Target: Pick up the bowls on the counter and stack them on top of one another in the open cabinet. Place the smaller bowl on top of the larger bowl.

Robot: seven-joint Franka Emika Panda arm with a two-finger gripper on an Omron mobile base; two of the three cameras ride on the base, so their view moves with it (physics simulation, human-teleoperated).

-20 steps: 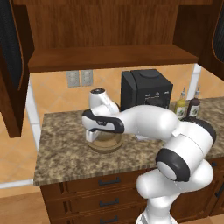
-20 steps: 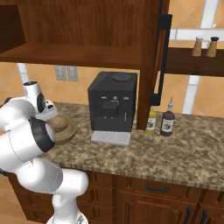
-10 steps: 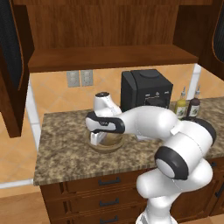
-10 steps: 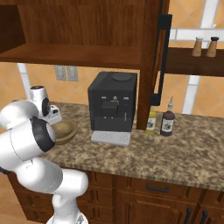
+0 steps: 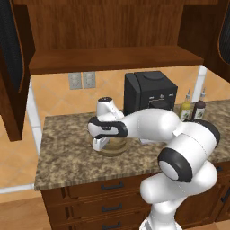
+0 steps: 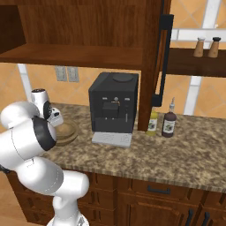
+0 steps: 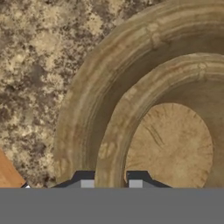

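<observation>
Hand view puts my gripper (image 7: pixel 111 181) straddling the smaller bowl (image 7: pixel 173 148) rim, fingers closed, rim clamped; rigid, light wood, rim's my hold.

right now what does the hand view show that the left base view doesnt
Hand view alone: the smaller bowl sits nested inside the larger bowl, and the end effector has one fingertip on each side of the smaller bowl's rim.

Left base view alone: the open cabinet above, the coffee machine, two bottles, the wall outlets and the drawers.

Both: the tan bowls, which in the left base view are one shape mostly hidden behind the arm, standing on the granite counter.
</observation>
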